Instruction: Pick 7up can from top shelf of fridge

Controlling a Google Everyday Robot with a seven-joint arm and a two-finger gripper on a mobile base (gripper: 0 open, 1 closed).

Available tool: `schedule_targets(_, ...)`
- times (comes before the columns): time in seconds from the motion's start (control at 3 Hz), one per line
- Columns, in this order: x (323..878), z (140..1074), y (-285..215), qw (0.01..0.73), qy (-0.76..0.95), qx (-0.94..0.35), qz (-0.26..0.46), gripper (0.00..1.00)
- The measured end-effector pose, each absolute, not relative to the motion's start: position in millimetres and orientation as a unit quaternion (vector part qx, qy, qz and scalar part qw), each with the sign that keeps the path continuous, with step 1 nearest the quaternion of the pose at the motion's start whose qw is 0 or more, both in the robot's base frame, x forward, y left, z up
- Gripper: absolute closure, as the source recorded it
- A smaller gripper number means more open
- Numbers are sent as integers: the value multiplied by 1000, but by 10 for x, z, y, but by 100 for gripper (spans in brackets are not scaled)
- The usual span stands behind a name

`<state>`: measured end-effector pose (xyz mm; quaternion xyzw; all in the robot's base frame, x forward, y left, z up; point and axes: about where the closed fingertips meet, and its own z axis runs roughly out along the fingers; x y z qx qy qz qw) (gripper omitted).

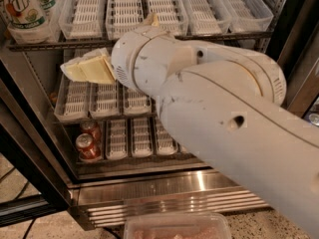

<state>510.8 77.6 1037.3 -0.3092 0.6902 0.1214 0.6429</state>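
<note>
The cream-yellow wedge-shaped gripper (pixel 75 69) sits just below the front edge of the dark metal-edged top shelf (pixel 224 35), on the left. It is mounted on a glossy off-white plastic robot arm (pixel 224 123) marked with a few small dark holes. The long slotted plastic lane trays (pixel 124 9) are white with a regular pattern of slits. The white 7up can (pixel 20 6) bears green lettering above a green band. The large commercial fridge (pixel 164 193) has a black frame and a ribbed silver steel base. Two red soda cans (pixel 88 142) have silver tops. The floor (pixel 259 228) is speckled beige.
</note>
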Motion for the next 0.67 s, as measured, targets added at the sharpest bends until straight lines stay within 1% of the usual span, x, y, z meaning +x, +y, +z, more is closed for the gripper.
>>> schedule_targets(0.33, 4937, 10465, 1082, 648, 681, -305, 152, 0)
schedule_targets(0.67, 4774, 10571, 1227, 657, 676, -289, 168, 0)
